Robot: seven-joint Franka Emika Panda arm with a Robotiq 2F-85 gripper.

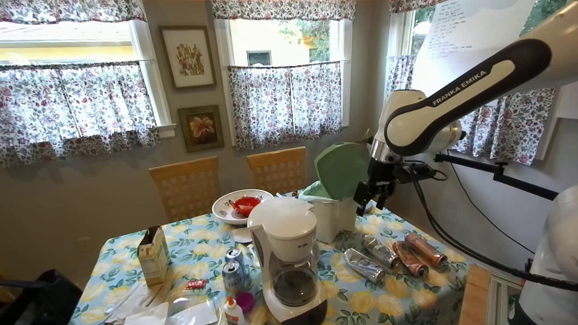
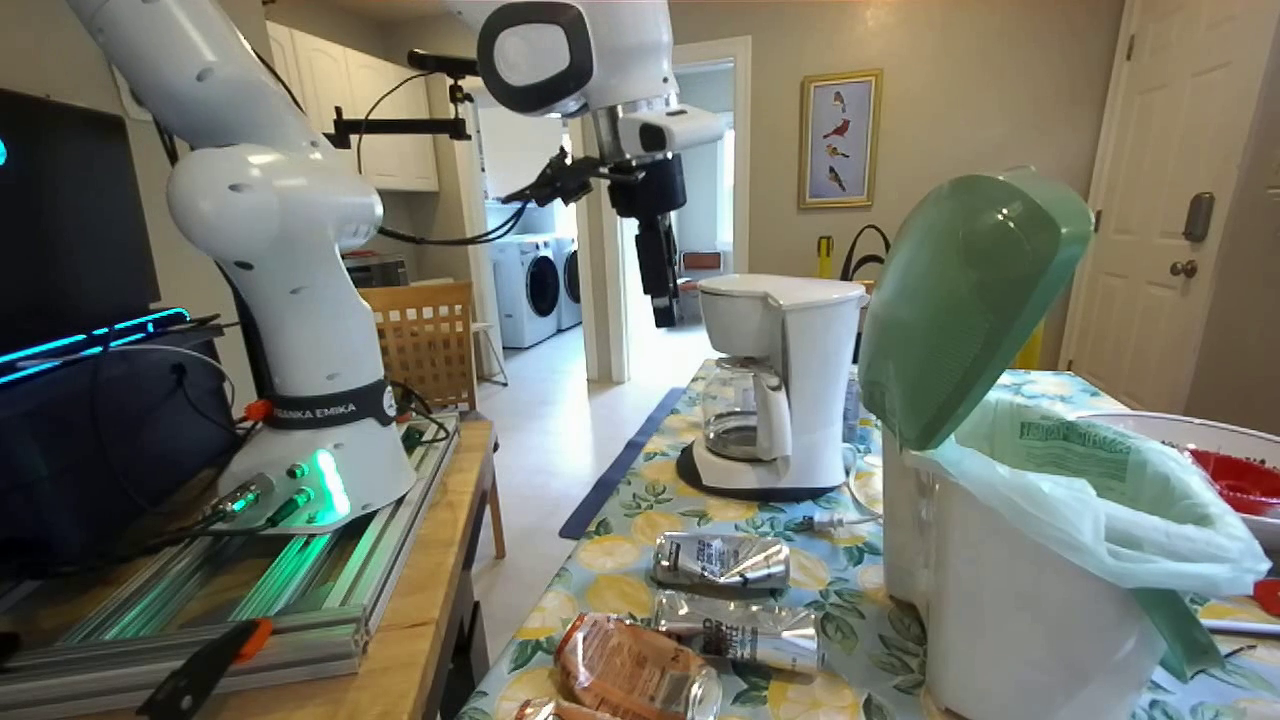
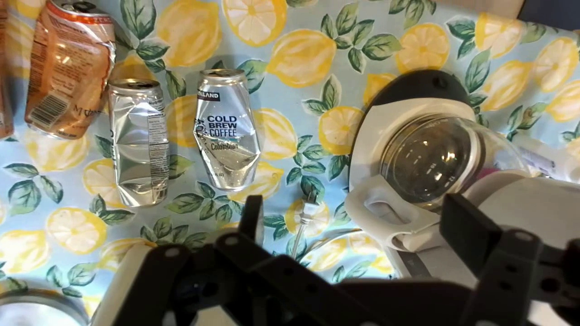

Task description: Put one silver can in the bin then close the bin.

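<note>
Two dented silver cans lie on their sides on the lemon-print tablecloth. The silver can nearer the coffee maker [image 3: 229,131] [image 1: 364,265] shows its label in the wrist view, and its neighbour, another silver can [image 3: 139,142] [image 2: 740,630], lies parallel to it. Close by, the cream bin [image 2: 1030,600] [image 1: 332,219] stands with its green lid [image 2: 975,300] [image 1: 343,169] raised and a pale bag lining it. High above the table hangs my gripper [image 3: 360,217] [image 1: 371,207] [image 2: 662,310], fingers wide apart with nothing between them.
The white coffee maker [image 1: 284,225] [image 2: 780,370] stands beside the cans, its plug [image 3: 309,210] on the cloth. Crushed orange cans [image 1: 411,258] [image 3: 70,68] lie past the silver ones. A bowl [image 1: 226,208], upright cans [image 1: 233,276] and a carton [image 1: 153,257] are farther off.
</note>
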